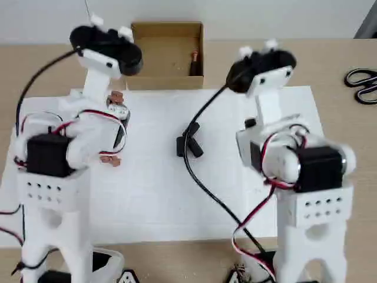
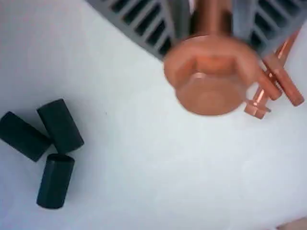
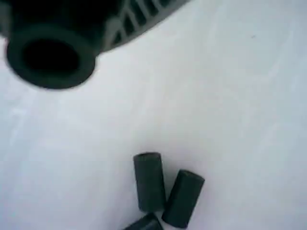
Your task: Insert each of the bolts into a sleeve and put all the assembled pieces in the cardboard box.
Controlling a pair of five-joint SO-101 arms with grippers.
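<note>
My left gripper (image 2: 210, 19) is shut on a copper bolt (image 2: 211, 72), head end toward the camera, held above the white mat. Three more loose bolts (image 2: 274, 79) lie just beside it; in the high view loose bolts (image 1: 110, 158) lie by the left arm. My right gripper (image 3: 57, 19) is shut on a black sleeve (image 3: 50, 56) whose open bore faces the camera. Three loose sleeves (image 2: 60, 125) lie together mid-mat, also seen as sleeves (image 3: 148, 181) from the right wrist. The cardboard box (image 1: 168, 79) stands at the back with one assembled piece (image 1: 193, 63) inside.
A white mat (image 1: 153, 194) covers the table between the two arm bases. Black cables (image 1: 203, 177) cross the mat near the loose sleeves. Scissors (image 1: 362, 82) lie on the bare wood at the far right.
</note>
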